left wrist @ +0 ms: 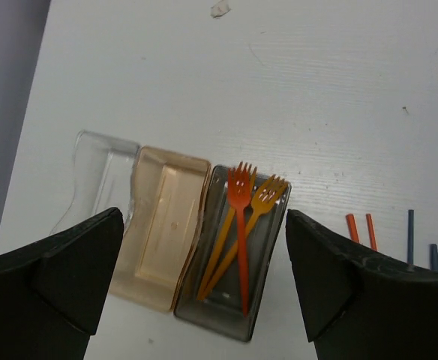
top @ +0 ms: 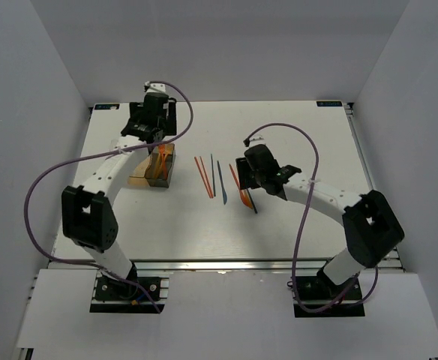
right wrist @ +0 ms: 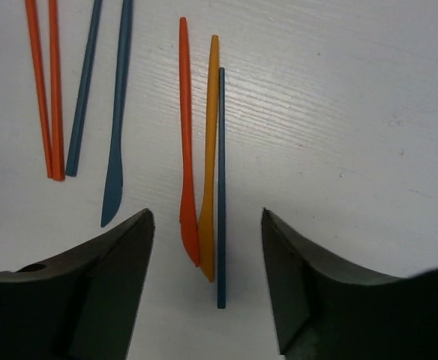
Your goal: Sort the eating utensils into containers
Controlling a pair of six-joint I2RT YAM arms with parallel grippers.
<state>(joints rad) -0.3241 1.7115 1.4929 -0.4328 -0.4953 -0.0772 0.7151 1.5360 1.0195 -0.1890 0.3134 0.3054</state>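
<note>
Over the left of the worktop (top: pixel 204 232) the left tool (left wrist: pixel 204 225) is held wide open, with nothing gripped, above three containers joined in a row: one clear container (left wrist: pixel 99 169), nearest the worktop's left edge, one tan container (left wrist: pixel 163 225) and one dark grey container (left wrist: pixel 268 255). In the grey one three forks are counted, a red fork (left wrist: pixel 241 225) and two orange forks (left wrist: pixel 268 196), their handles crossed. Well apart to the right, four pieces are laid side by side: two orange sticks (right wrist: pixel 55 90), one blue stick (right wrist: pixel 84 90) and one blue knife (right wrist: pixel 118 112). Just beyond, three more are pressed together: a red knife (right wrist: pixel 185 150), an orange knife (right wrist: pixel 210 150) and a thin dark stick (right wrist: pixel 221 187). These are straddled by the right tool (right wrist: pixel 208 221), whose jaws are parted, with a gap left on either side.
</note>
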